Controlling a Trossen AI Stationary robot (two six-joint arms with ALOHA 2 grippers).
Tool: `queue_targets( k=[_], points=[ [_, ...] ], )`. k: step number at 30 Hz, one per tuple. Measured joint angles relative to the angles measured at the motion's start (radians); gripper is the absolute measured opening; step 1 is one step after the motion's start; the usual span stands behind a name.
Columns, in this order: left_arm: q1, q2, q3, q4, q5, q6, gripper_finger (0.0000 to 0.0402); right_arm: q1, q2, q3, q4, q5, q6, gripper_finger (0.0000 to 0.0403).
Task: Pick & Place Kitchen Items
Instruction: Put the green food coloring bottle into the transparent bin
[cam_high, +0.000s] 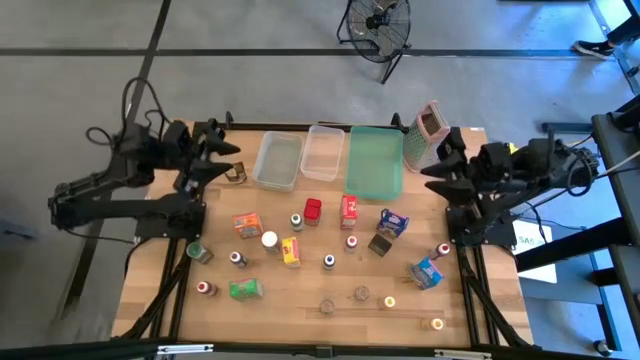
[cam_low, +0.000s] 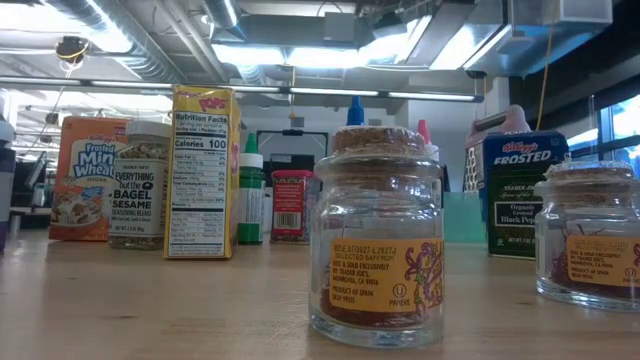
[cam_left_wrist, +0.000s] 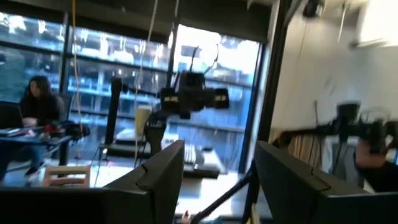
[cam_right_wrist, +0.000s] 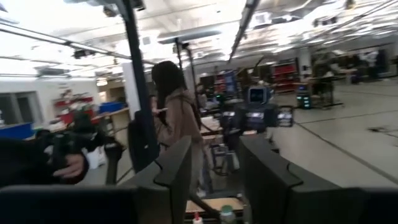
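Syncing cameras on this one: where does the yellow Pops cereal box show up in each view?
High view: yellow Pops box, mid-table, just left of centre.
Low view: upright, left of centre.
Left wrist view: not in it.
Right wrist view: not in it.
Shared landmark: orange Mini-Wheats box, on its left in the high and low views.

Your wooden surface (cam_high: 150, 265) carries two clear tubs (cam_high: 279, 161) side by side along its far edge, a flat green tray (cam_high: 375, 162) just beside them, and a metal grater (cam_high: 427, 133) at the tray's other side. Across the middle and near half you have the kitchen items (cam_high: 300, 250) scattered: small coloured boxes, capped spice bottles and little jars, most standing apart from one another. A cork-topped jar (cam_low: 380, 238) stands nearest the low camera.
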Motion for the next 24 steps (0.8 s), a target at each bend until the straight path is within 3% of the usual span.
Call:
queue_targets(
  k=[10,16,24],
  points=[
    [-0.02,0.293,0.463,-0.515,0.016,0.246,0.0194,0.0,-0.014,0.008,-0.016,-0.123,-0.007,0.0133],
    [-0.095,0.396,0.625,-0.74,0.011,0.428,0.0194,0.001,-0.024,0.008,-0.108,-0.136,-0.007,0.0133],
    [-0.154,0.422,0.68,-1.003,-0.236,0.465,0.0194,0.001,-0.024,0.008,-0.212,-0.136,0.016,0.0133]
  ],
)
